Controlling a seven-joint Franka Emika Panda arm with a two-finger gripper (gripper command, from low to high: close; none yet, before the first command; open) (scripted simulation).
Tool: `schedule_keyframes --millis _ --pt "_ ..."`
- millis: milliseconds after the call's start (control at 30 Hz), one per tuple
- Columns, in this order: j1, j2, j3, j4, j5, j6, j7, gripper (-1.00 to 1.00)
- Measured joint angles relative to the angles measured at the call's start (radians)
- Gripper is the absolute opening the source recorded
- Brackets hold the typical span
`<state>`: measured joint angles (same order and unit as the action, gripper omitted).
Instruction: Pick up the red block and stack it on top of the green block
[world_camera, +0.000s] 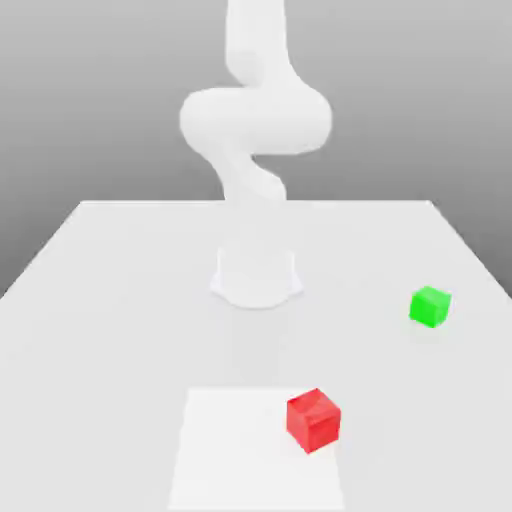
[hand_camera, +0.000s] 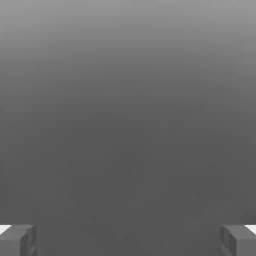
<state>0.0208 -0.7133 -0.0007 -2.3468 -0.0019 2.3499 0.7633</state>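
A red block (world_camera: 313, 420) sits on a pale desk (world_camera: 110, 350) in front of a white robot arm (world_camera: 256, 120), resting across the edge of a bright white rectangle (world_camera: 250, 450) on the surface. The block lies toward that rectangle's side nearest the exterior view's right, most of it over the white area, and is turned at an angle so that its corners, not its flat faces, point toward the camera. A green block (world_camera: 430, 307), smaller in the frame, rests directly on the desk well apart from the red one, farther from the camera and near the edge on the exterior view's right. It, too, is set at an angle. The two blocks are separate, with neither stacked on the other. The arm rises from a round-fronted base (world_camera: 256, 280) on the desk, midway between the desk's two sides, its upper part running out of the frame at the top. In the hand view, the end effector (hand_camera: 128, 241) is released, its two fingers (hand_camera: 27, 240) spread wide on either side of an empty gap, gripping nothing. Behind them stretches a plain grey backdrop (hand_camera: 128, 125), paler toward one edge.
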Motion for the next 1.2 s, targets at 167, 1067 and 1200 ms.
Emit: schedule_keyframes --millis 167,1067,1200 --pt "0.046 0.192 -0.003 -0.101 -0.003 0.109 -0.082 0.0" --pt "0.156 0.974 0.01 -0.361 -0.01 0.618 -0.32 -1.0" --pt "0.152 0.916 0.014 -0.37 -0.009 0.569 -0.321 -1.0"
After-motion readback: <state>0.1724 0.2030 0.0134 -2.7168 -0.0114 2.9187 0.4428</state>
